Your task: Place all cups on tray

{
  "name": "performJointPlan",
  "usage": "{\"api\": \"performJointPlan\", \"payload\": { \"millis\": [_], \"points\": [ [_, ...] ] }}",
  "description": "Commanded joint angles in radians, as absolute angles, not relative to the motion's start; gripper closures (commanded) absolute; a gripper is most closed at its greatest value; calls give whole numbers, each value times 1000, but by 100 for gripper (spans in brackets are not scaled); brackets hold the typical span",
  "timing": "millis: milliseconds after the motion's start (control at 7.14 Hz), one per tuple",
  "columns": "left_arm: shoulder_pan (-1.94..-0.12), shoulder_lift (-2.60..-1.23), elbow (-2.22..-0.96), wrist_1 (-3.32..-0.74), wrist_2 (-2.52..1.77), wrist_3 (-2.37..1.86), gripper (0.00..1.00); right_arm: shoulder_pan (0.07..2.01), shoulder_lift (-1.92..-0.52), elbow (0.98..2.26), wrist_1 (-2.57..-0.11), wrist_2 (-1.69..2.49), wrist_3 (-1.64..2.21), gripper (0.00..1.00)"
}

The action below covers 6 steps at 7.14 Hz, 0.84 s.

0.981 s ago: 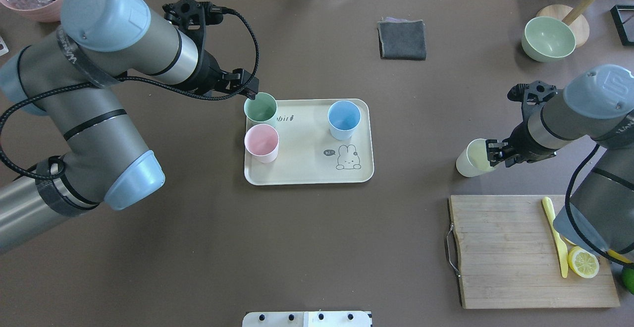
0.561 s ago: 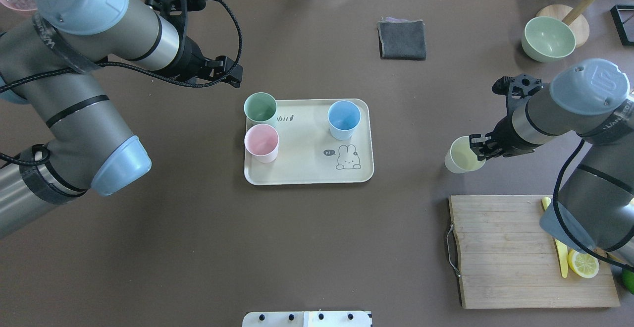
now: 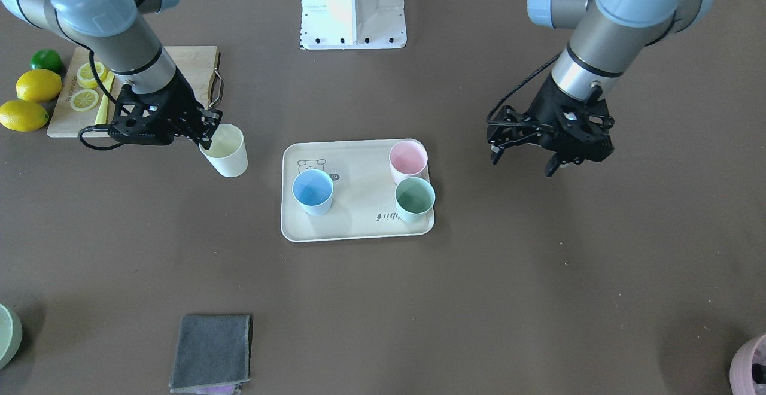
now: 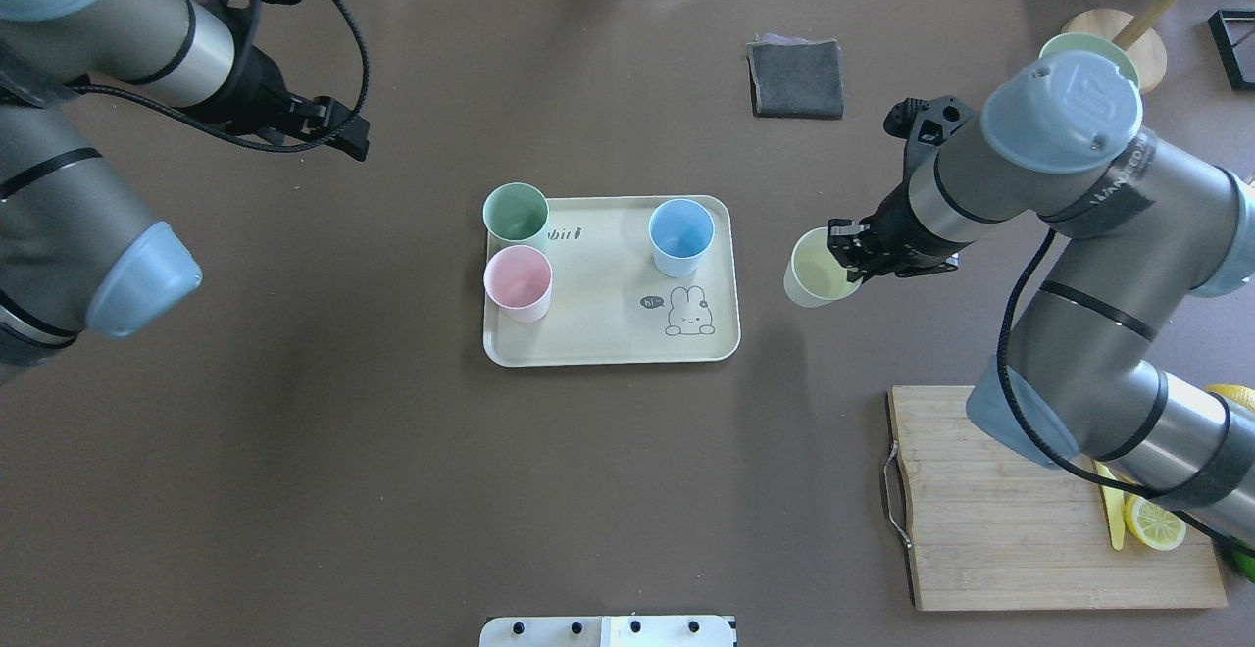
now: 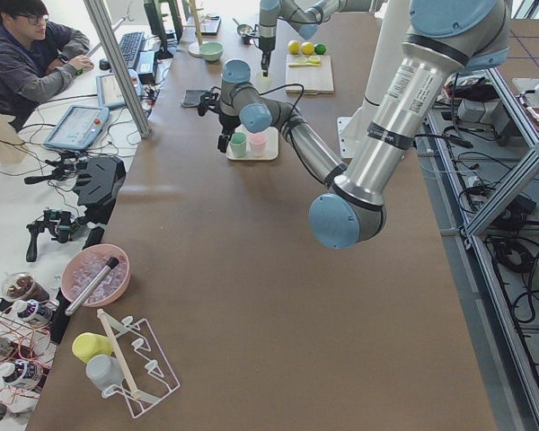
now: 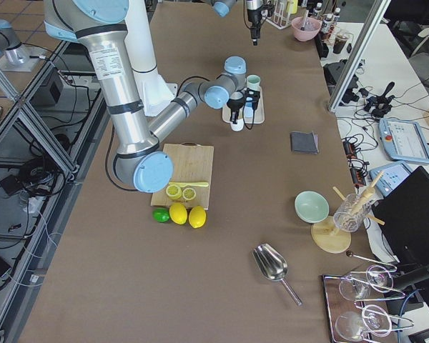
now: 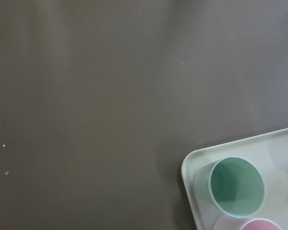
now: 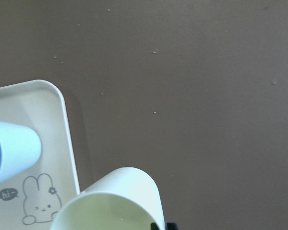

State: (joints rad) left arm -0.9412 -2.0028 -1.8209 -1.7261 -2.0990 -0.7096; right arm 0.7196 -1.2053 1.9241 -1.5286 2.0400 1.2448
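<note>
The cream tray (image 4: 608, 338) with a rabbit drawing holds a green cup (image 4: 516, 213), a pink cup (image 4: 518, 279) and a blue cup (image 4: 680, 233), all upright. My right gripper (image 4: 848, 250) is shut on the rim of a pale yellow cup (image 4: 814, 273) and holds it tilted above the table, just right of the tray. The right wrist view shows this cup (image 8: 115, 201) beside the tray's corner (image 8: 53, 124). My left gripper (image 4: 343, 137) is open and empty, well to the left of and beyond the tray; it also shows in the front view (image 3: 526, 164).
A wooden cutting board (image 4: 990, 500) with a lemon half (image 4: 1154, 518) and a yellow knife (image 4: 1113, 515) lies at the near right. A grey cloth (image 4: 796, 78) lies beyond the tray. A green bowl (image 4: 1064, 42) sits at the far right, partly hidden by my right arm.
My left gripper has drawn back from the green cup, left and away from the tray. My right gripper has carried the yellow cup leftward to near the tray's right edge.
</note>
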Motion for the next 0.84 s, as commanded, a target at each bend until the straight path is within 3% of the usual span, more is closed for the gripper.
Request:
{"api": "performJointPlan", "payload": {
  "millis": [0,280,561,701],
  "points": [
    [-1041,-1945,-1781,-1727,-2161,-522,2,628,-1105,1876,-1560,1979,1359,100],
    [-1048,-1931,-1779,-1730,-2163,-522,2,594,-1002,1772,-1554,1948,1405,100],
    [-1048,-1931,-1781,-1732,-2163,-522,2,574,-983,1735,-1549,1931,1402,100],
    [-1048,-1933,-1781,-1730,-2163,-522,2,574,-982,1730,-1548,1931,1398,42]
  ]
}}
